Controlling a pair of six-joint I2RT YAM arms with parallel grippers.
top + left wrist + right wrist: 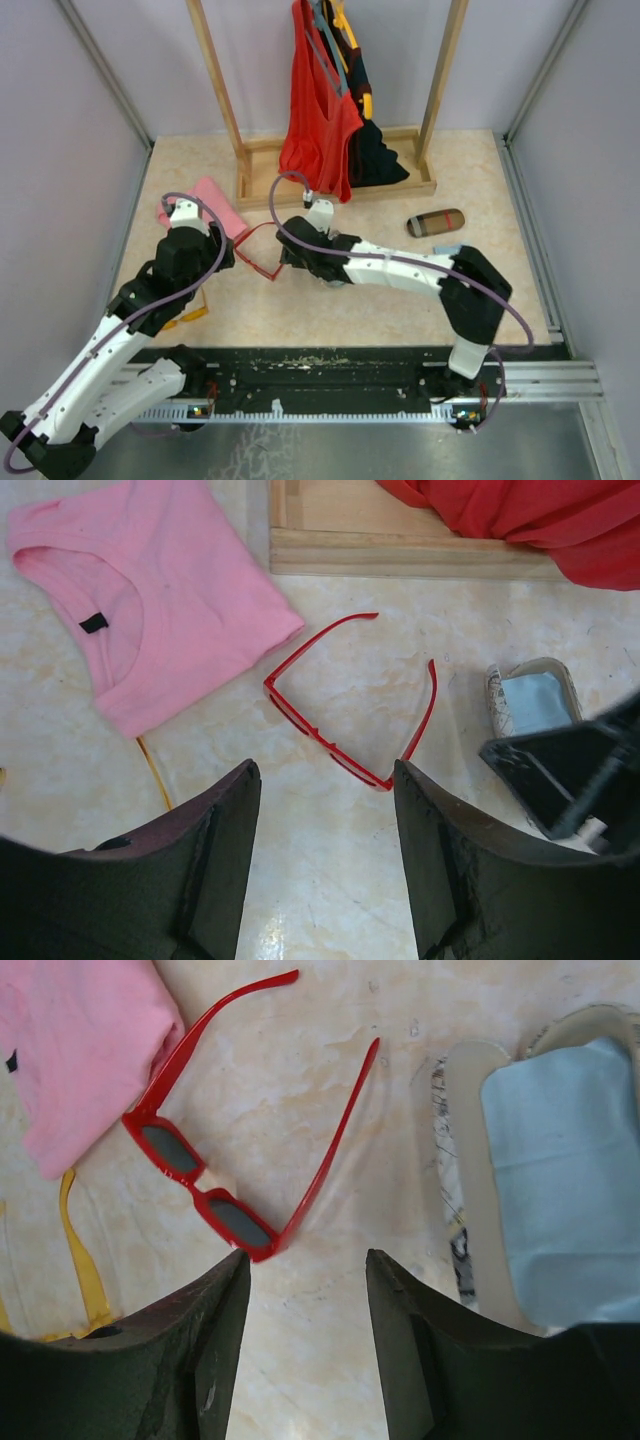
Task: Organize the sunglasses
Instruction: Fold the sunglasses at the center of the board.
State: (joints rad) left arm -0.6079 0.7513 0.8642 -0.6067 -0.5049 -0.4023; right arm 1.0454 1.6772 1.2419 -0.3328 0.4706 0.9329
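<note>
The sunglasses (258, 265) lie unfolded on the table between my two grippers, with a thin red frame and both arms spread. In the left wrist view the sunglasses (320, 735) lie just ahead of my left gripper (325, 772), which is open and empty above the table. In the right wrist view the sunglasses (205, 1198) lie just ahead and left of my right gripper (306, 1260), also open and empty; its left fingertip is close to the frame's near corner. In the top view the left gripper (222, 250) and right gripper (290, 255) flank the glasses.
An open case holding a light blue cloth (560, 1180) lies right of the glasses, also seen in the left wrist view (535, 695). A brown case (436, 222) lies farther right. A pink shirt (205, 205), a yellow strip (75, 1250) and a wooden rack (340, 190) with hanging clothes stand nearby.
</note>
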